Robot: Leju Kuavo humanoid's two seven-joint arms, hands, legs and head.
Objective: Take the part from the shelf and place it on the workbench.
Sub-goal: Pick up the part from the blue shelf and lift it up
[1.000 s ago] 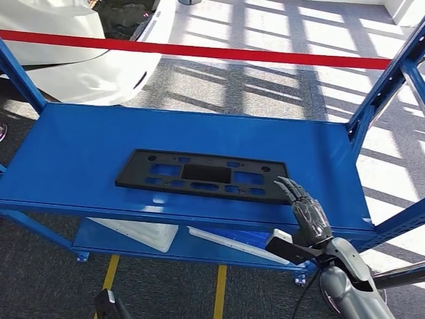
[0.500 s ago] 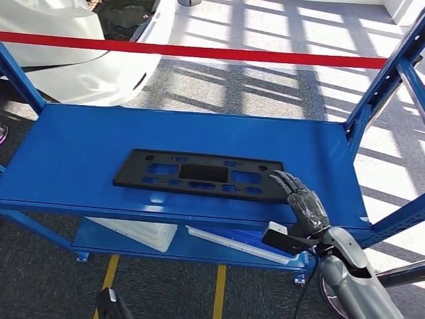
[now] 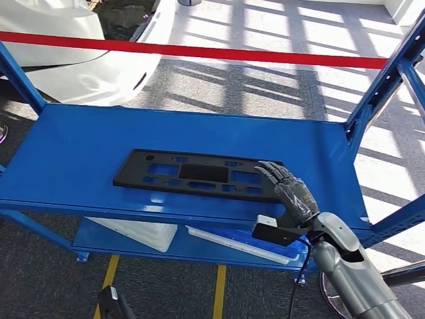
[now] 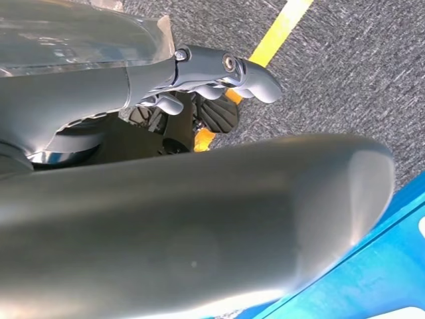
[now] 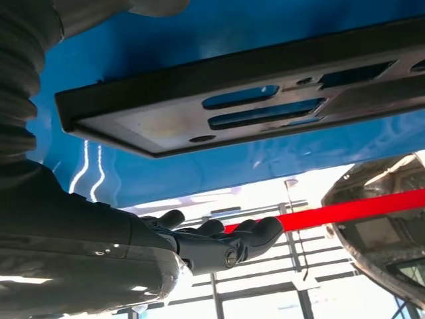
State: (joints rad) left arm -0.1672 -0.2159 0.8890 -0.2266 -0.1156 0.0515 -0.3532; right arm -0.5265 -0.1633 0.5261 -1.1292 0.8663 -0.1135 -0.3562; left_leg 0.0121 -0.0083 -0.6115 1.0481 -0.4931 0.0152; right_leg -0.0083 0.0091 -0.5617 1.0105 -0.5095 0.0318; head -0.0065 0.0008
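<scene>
The part (image 3: 200,174) is a long flat black plate with several cut-outs, lying across the middle of the blue shelf board (image 3: 75,146). My right hand (image 3: 288,189) reaches in from the lower right, its fingers stretched out over the plate's right end. In the right wrist view the plate (image 5: 240,106) lies flat on the blue board and the hand's fingers (image 5: 226,242) are straight and apart from it, holding nothing. My left hand (image 4: 215,73) hangs low over the grey floor, its fingers loose and empty.
Blue uprights (image 3: 386,80) frame the shelf at the right and far left. The lower board holds white flat parts (image 3: 135,232) and a white strip (image 3: 226,242). A red barrier tape (image 3: 200,50) and a white car body (image 3: 75,60) lie beyond. A yellow floor line (image 3: 219,292) runs below.
My right hand has moved left and forward, from beside the plate's right end to over it. The plate has stayed put.
</scene>
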